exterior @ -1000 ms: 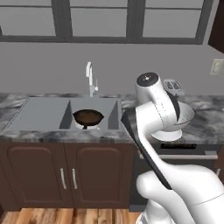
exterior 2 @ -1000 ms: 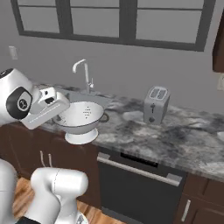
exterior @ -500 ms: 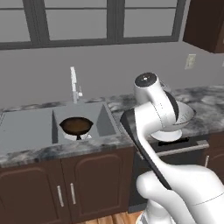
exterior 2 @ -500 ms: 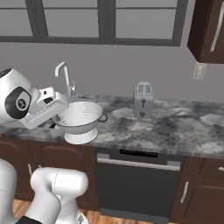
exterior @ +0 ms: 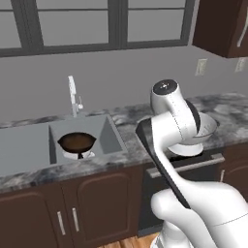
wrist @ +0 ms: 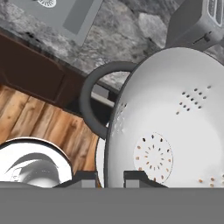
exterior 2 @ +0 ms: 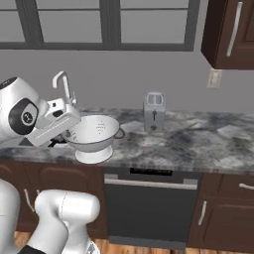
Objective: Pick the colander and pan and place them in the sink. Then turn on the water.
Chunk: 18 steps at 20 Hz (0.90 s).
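Grey-veined marble counter [exterior 2: 198, 144] runs across the middle of both base views, with dark cabinets below and a window above.

Colander [exterior 2: 94, 135]: white perforated bowl, seen at centre left of the right base view, held off the counter at the counter's front edge, roughly upright. In the hand view the colander [wrist: 168, 127] occupies the right half of the frame, its rim passing between the two fingertips [wrist: 140, 178] (one dark side handle loops out to the upper left of the bowl).

Gripper [wrist: 109, 179]: jaws closed down to a narrow gap on the colander rim, one tip inside the bowl and one outside. In the right base view the hand meets the bowl at its left edge.

Pan [exterior: 76, 142]: dark, round, lying inside the basin of the sink [exterior: 29, 145] at centre left of the left base view, well apart from the colander.

Tap [exterior: 73, 95]: slim, pale, upright behind the basin.

Toaster [exterior 2: 154, 111]: stands on the counter against the wall, right of the colander.
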Tool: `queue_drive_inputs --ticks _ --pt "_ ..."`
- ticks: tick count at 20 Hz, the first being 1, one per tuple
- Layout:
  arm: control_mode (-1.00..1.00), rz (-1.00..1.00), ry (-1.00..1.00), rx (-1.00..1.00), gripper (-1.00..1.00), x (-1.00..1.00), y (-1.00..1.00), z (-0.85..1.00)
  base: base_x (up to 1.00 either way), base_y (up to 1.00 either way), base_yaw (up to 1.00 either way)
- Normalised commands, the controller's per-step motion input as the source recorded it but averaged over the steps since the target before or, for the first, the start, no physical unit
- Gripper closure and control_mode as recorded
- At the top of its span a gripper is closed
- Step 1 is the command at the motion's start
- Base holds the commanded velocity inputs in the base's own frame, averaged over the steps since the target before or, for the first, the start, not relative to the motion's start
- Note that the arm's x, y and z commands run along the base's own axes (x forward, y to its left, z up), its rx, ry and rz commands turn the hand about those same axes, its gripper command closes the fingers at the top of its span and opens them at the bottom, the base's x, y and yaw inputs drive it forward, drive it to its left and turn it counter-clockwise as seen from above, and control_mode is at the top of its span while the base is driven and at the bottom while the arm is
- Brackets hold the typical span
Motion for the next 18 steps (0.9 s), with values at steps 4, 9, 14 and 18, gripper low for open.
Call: queue_drive_inputs --ticks 4,9,14,18 --pt "1.00 0.00 0.00 0.00 1.00 0.00 0.00 0.00 0.53 0.00 -0.01" --pt "1.00 0.00 0.00 0.00 1.00 0.00 0.00 0.00 0.54 0.00 0.00" --pt "1.00 0.00 0.00 0.00 1.00 0.00 0.00 0.00 0.50 -0.07 0.00" --pt "1.00 0.00 0.00 0.00 1.00 0.00 0.00 0.00 0.42 -0.24 0.00"
